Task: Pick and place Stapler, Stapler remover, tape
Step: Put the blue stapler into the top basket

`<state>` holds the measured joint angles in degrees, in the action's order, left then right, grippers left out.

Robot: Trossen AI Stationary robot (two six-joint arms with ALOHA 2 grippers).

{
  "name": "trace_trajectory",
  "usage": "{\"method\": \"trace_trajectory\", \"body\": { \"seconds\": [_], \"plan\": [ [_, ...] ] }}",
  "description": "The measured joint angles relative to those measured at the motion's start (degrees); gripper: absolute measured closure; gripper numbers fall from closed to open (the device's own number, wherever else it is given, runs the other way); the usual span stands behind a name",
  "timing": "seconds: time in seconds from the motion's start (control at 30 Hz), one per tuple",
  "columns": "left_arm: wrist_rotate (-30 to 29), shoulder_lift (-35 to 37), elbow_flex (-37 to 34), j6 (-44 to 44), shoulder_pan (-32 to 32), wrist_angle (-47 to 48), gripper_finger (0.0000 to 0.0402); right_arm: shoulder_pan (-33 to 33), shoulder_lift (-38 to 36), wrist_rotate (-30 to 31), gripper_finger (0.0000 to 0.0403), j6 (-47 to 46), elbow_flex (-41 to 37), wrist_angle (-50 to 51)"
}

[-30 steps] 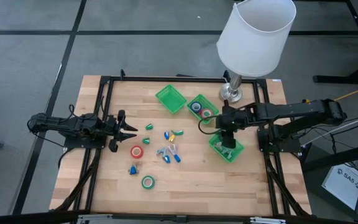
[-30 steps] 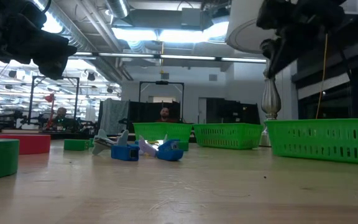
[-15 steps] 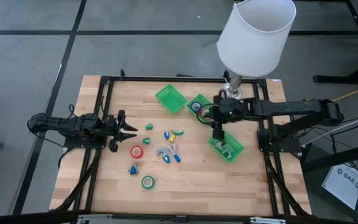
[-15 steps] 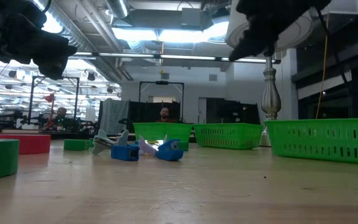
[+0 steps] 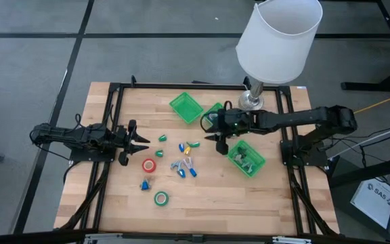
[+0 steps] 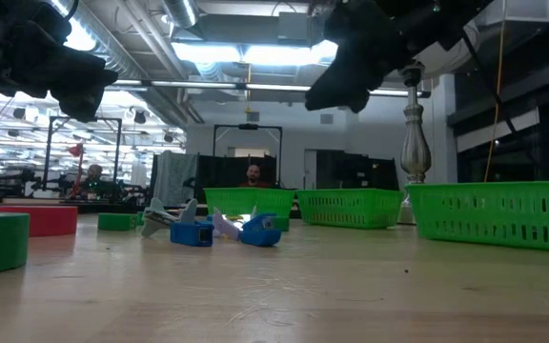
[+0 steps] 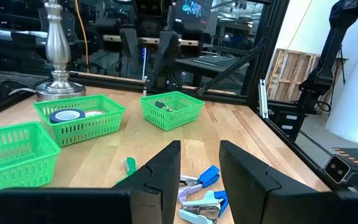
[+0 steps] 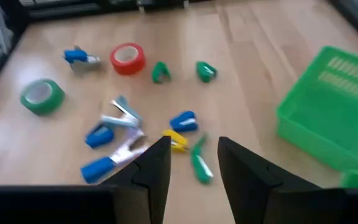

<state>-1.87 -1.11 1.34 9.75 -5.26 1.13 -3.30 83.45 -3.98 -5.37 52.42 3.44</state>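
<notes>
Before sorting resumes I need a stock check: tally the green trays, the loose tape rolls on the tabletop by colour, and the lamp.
Green trays: 3
Red tape roll: 1
Green tape roll: 1
Lamp: 1
Total: 6

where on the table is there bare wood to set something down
Free patches: the near right corner below the near tray, the near left corner beside the blue piece, and the far left corner next to the empty tray. Crowded: the middle, around the red tape, the green tape and the blue staplers, where the right end effector hovers.
</notes>
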Motion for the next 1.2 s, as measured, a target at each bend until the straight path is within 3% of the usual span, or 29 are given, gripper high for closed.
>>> {"method": "trace_trajectory", "body": {
  "seconds": [0.13,0.27,0.53,0.7,1.2],
  "plan": [
    [0.0,0.0,0.0,0.0,0.0,0.0,0.0295,1.3,2.4,1.2,0.0266,-5.9,0.0,-2.8],
    [0.0,0.0,0.0,0.0,0.0,0.0,0.0295,2.9,5.1,2.8,0.0266,-10.6,3.4,0.8],
    [0.0,0.0,0.0,0.0,0.0,0.0,0.0295,6.3,14.5,2.9,0.0266,-9.1,20.6,16.4],
    [0.0,0.0,0.0,0.0,0.0,0.0,0.0295,7.6,20.0,2.9,0.0266,-9.6,27.3,21.7],
    [0.0,0.0,0.0,0.0,0.0,0.0,0.0295,13.2,25.6,2.5,0.0266,-12.5,30.9,19.6]
  ]
}}
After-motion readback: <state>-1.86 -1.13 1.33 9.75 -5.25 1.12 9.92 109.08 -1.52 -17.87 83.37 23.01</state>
